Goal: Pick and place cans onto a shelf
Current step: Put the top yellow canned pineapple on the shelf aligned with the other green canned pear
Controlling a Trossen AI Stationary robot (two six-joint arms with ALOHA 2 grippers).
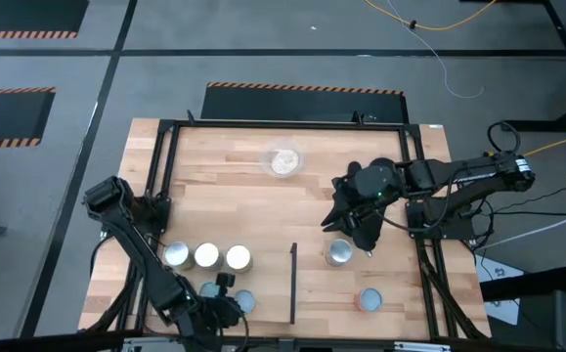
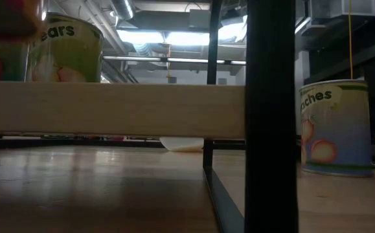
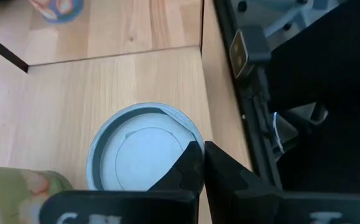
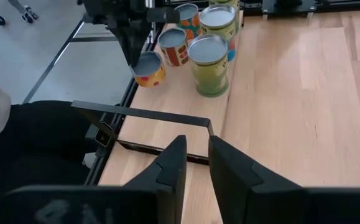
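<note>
Left gripper (image 3: pixel 201 163), fingers closed and empty, is hovering over a pale-blue-topped can (image 3: pixel 143 149); right gripper (image 4: pixel 195 163) is standing narrowly parted, empty. Can: likely rigid, smooth-walled; best grasped across its sides.

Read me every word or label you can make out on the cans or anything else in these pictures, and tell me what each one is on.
"ears": dark letters on the green-labelled can up on the light-wood shelf plank, low view; the word's start is cut off.
"ches": on the blue-and-green can with fruit pictures standing on the table, low view; its start is hidden by the black post.
Coloured labels on the clustered cans in the right wrist view: too blurred to read.
Nothing else is legible.
</note>
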